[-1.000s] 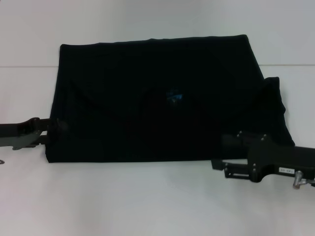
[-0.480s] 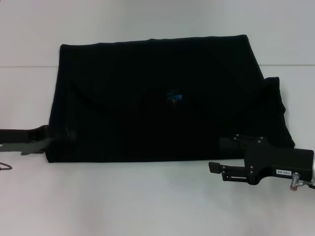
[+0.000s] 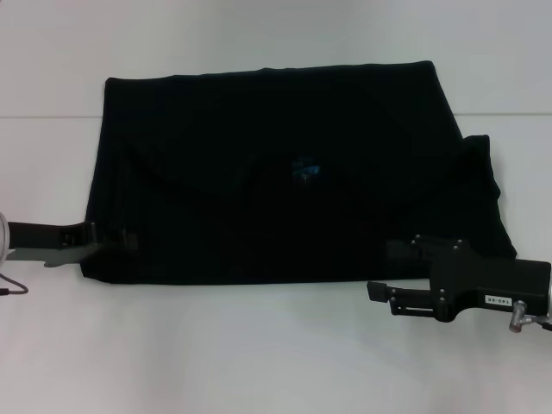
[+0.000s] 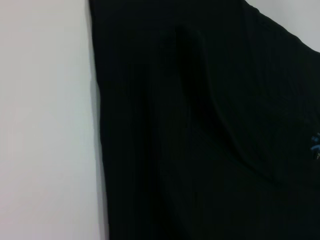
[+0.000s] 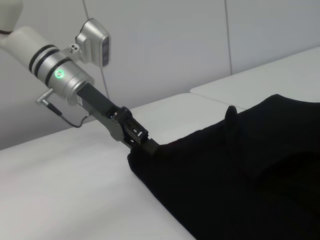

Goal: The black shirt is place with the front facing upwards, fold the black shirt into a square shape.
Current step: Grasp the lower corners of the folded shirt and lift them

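The black shirt [image 3: 285, 172] lies flat on the white table, folded into a wide block, with a small blue neck label [image 3: 304, 167] near its middle. A sleeve part sticks out at its right side. My left gripper [image 3: 116, 237] reaches in from the left at the shirt's near left corner; the right wrist view shows the left gripper [image 5: 147, 146] with its tip buried in the fabric [image 5: 240, 175]. My right gripper [image 3: 384, 272] stands open at the near right corner, one finger over the hem and one off it. The left wrist view shows only flat shirt [image 4: 200, 125] and its edge.
The white table [image 3: 259, 354] runs bare in front of the shirt and to both sides. A table seam [image 3: 43, 116] crosses behind the left end. A pale panelled wall [image 5: 175, 45] stands beyond the table.
My left gripper has moved nearer and inward onto the shirt's near left corner. The right gripper has stayed where it was. The shirt lies as before.
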Available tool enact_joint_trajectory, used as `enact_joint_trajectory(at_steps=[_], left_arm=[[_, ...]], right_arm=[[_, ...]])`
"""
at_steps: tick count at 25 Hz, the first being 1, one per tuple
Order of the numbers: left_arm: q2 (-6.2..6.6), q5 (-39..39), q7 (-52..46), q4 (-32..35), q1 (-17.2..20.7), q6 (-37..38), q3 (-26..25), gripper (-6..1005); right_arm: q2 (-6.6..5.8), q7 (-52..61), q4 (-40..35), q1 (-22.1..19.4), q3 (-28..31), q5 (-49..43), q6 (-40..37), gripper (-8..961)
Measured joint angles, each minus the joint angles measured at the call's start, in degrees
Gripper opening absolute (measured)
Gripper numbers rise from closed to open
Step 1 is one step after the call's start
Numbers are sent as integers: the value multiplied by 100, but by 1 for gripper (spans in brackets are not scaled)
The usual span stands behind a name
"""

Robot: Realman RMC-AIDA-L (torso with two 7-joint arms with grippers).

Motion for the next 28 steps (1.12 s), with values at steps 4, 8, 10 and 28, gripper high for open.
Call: enact_joint_trajectory(at_steps=[4, 8, 10, 28], left_arm=[[-2, 49, -5, 2, -6, -9, 4, 493], [4, 68, -10, -3, -10, -9, -27, 410], [13, 70, -14, -24, -10, -9, -26, 368], [66, 81, -17, 19, -25, 215, -18, 32]], right_arm=[[-14, 45, 0, -22, 34, 0, 0, 818], [-81, 279, -35, -24, 45, 3, 0, 817], [-124, 633, -167, -22, 47, 5, 13, 817], [-1330, 7825, -1562, 1131, -175, -2941, -84, 805]])
